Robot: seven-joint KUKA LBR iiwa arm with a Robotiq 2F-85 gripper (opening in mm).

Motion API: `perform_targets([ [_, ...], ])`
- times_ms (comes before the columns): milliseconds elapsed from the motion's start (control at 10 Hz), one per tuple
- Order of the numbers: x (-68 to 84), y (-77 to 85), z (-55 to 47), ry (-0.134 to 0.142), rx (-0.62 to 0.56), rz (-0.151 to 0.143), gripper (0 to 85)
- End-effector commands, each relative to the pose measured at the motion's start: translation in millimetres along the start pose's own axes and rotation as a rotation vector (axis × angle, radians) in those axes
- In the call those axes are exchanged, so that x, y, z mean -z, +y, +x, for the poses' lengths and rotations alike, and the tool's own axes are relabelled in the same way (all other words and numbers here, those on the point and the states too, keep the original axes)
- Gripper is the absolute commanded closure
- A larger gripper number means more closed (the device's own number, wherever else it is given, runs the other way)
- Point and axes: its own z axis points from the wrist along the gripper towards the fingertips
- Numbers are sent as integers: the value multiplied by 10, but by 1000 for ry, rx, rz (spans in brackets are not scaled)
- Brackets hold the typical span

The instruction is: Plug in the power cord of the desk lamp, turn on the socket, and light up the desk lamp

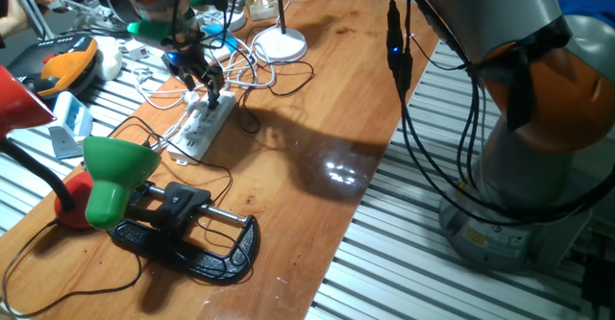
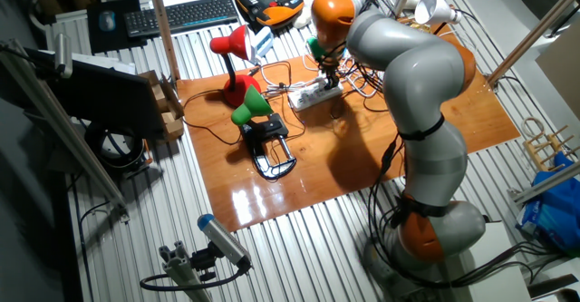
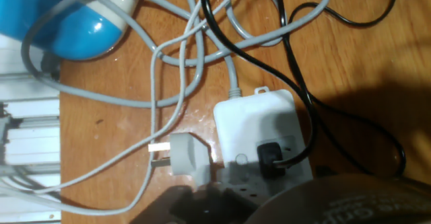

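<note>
1. Jaws: spread not discernible; gripper (image 1: 207, 82) hangs just over the socket's far end.
2. Socket (image 1: 204, 128): white strip, lying near the counter's left edge; the power cord (image 3: 296, 83) runs to a black plug (image 3: 271, 158) seated in it.
3. Loose white plug (image 3: 183, 155): just beside the strip.
4. Desk lamp (image 1: 280, 43): round white base, toward the far edge.
</note>
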Motion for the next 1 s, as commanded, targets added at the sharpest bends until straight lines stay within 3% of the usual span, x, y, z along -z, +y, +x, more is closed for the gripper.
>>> perform_targets([
  [0,52,11,-27,1,0,1,170],
  [200,127,41,-61,23,6,4,170],
  [300,205,90,-99,39,10,14,340],
  [600,434,208,-217,85,37,22,340],
  [800,449,189,-242,95,80,-17,680],
  [900,422,177,-255,106,119,-61,850],
])
